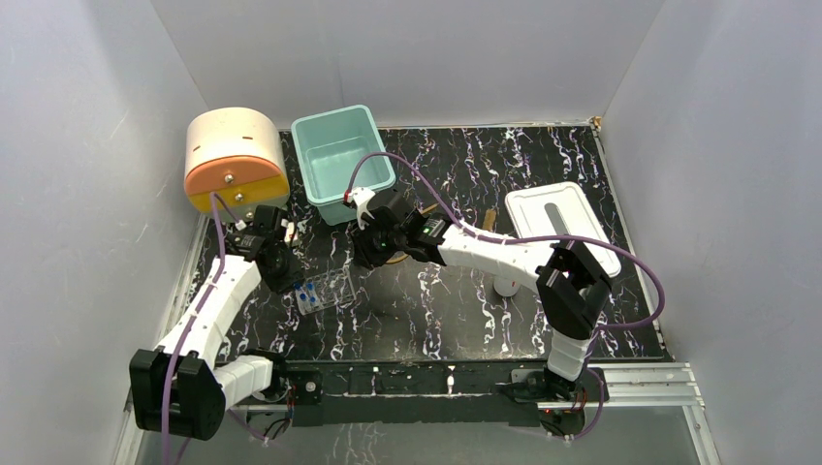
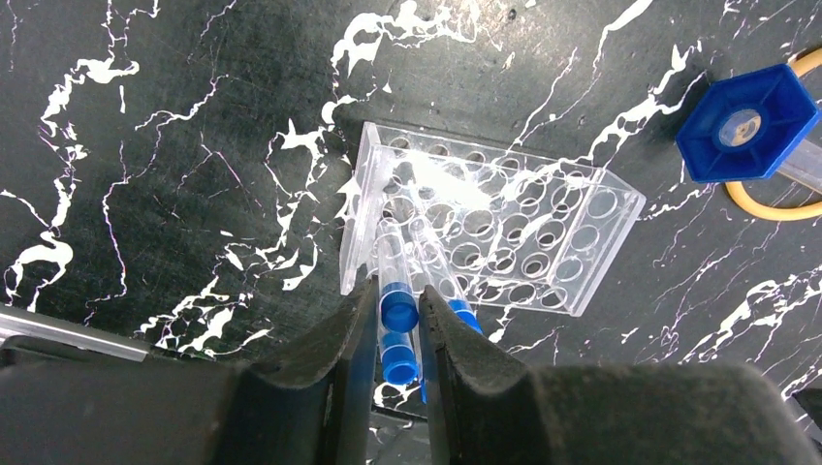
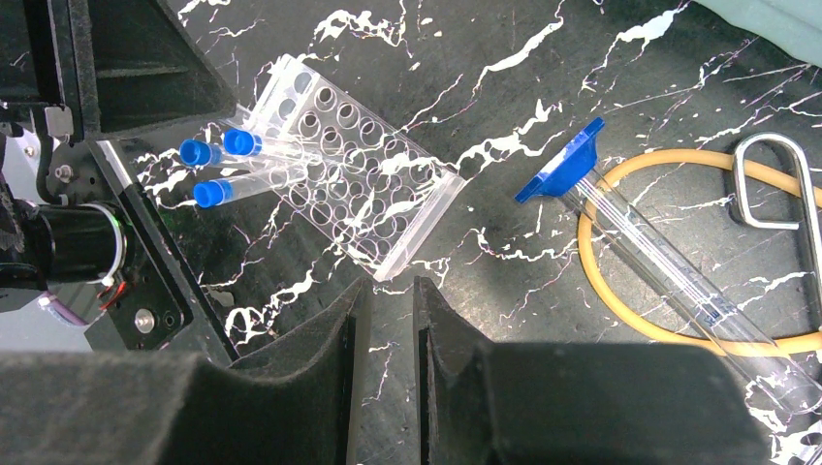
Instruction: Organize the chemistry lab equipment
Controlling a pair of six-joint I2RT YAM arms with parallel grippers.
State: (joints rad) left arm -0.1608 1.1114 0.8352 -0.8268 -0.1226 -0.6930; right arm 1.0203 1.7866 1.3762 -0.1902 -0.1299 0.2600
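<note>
The clear rack (image 2: 543, 232) lies on the black marbled table; it also shows in the top view (image 1: 328, 288) and the right wrist view (image 3: 359, 184). Three blue-capped vials (image 3: 211, 192) sit at its near-left end. My left gripper (image 2: 399, 286) is shut on one vial's blue cap (image 2: 398, 310) over that end. My right gripper (image 3: 388, 286) hangs narrowly open and empty just right of the rack. The clear measuring cylinder with the blue end (image 3: 562, 165) lies across the amber tubing loop (image 3: 659, 157), beside the metal tongs (image 3: 741, 179).
A teal bin (image 1: 341, 160) stands at the back centre. The cream-and-orange drum (image 1: 236, 160) is at the back left, close behind my left arm. A white lid (image 1: 562, 228) lies at the right. A small white object (image 1: 506, 286) sits under my right arm.
</note>
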